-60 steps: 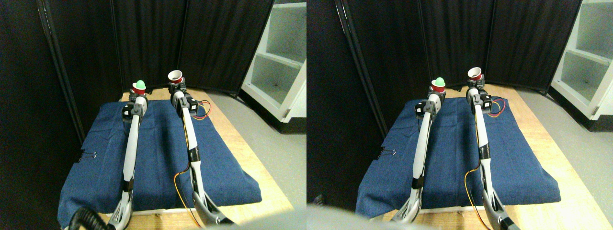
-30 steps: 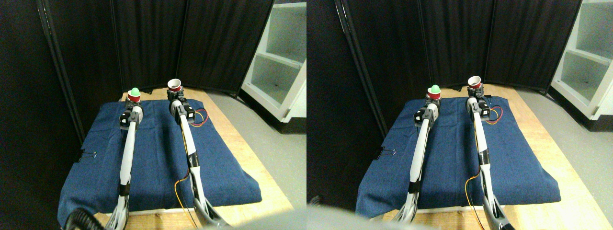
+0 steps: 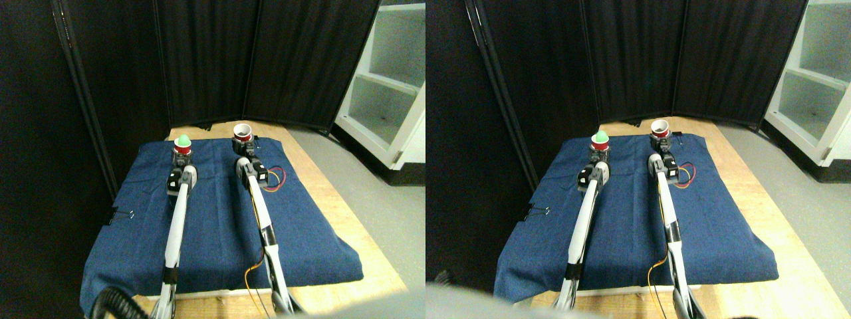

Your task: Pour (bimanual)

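Note:
A small red cup [image 3: 181, 150] with a green ball [image 3: 182, 140] resting in its mouth stands upright at the far left of the blue cloth [image 3: 213, 226]. My left gripper [image 3: 181, 159] is shut on its lower part. To the right, a second red cup [image 3: 242, 132] with a white inside is also upright and shows nothing in it. My right gripper [image 3: 242, 147] is shut on this one. Both cups are low, close over the cloth; I cannot tell whether they touch it. The cups are about two hands' widths apart.
The cloth covers a wooden table [image 3: 349, 219]. Black curtain panels [image 3: 266, 60] close off the back and left. A white shelf unit [image 3: 392, 86] stands at the right on the grey floor. Red and orange wires [image 3: 276, 178] hang off the right arm. A binder clip [image 3: 123, 215] holds the cloth's left edge.
Both arms have come down and drawn back toward me with their cups. The right cup, tilted toward the left one earlier, now stands upright. The green ball stays in the left cup.

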Controlling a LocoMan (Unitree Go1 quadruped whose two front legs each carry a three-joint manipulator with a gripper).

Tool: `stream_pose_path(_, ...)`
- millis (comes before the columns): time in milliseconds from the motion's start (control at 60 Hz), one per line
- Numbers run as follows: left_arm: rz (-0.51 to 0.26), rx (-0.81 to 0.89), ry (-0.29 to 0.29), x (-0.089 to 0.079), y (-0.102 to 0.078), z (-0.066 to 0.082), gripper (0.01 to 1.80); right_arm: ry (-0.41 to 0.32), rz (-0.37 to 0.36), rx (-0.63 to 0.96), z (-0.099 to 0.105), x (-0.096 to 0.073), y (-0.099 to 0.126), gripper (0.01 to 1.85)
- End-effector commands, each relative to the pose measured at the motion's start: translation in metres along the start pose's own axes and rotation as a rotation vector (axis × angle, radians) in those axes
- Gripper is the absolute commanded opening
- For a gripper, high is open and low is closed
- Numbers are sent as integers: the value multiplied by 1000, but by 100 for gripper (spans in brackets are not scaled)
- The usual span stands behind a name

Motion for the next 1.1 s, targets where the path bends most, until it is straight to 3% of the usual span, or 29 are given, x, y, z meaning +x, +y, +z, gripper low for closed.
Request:
stream_pose_path(17,-36,6,-18,3,0,-1,33,-25,32,-55,3,0,0,33)
stream_pose_path(533,-16,4,-51,5,17,0,33,-78,-7,-29,15,-3,-23,33)
stream_pose_path(1100,-22,-21,-91,10,23,6,33,-97,-76,15,19,-8,-51,33)
